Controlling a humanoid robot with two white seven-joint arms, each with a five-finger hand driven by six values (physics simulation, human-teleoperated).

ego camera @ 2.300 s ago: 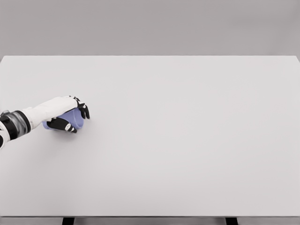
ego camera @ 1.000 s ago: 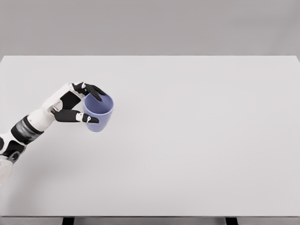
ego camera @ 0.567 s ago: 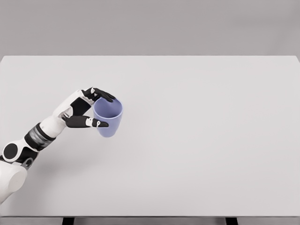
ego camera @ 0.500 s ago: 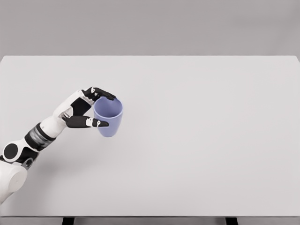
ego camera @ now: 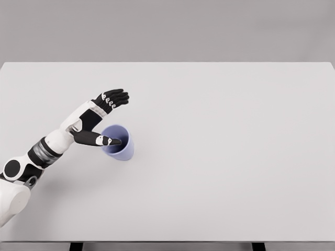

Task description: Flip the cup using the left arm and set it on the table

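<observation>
A lavender-blue cup [ego camera: 119, 144] stands upright on the white table [ego camera: 220, 136], mouth up, left of the middle. My left hand [ego camera: 114, 119] hovers over it with the fingers [ego camera: 116, 97] spread wide and stretched back. The thumb [ego camera: 99, 140] crosses in front of the cup's rim and hides part of it. The hand holds nothing. The white left arm comes in from the lower left corner. The right arm does not show.
The table's front edge [ego camera: 167, 241] runs along the bottom of the picture, with two dark legs below it. A plain grey wall stands behind the far edge.
The left hand lifted the cup off the table, turned it mouth up and carried it right. In the last half second the fingers opened and the cup dropped to stand on the table.
</observation>
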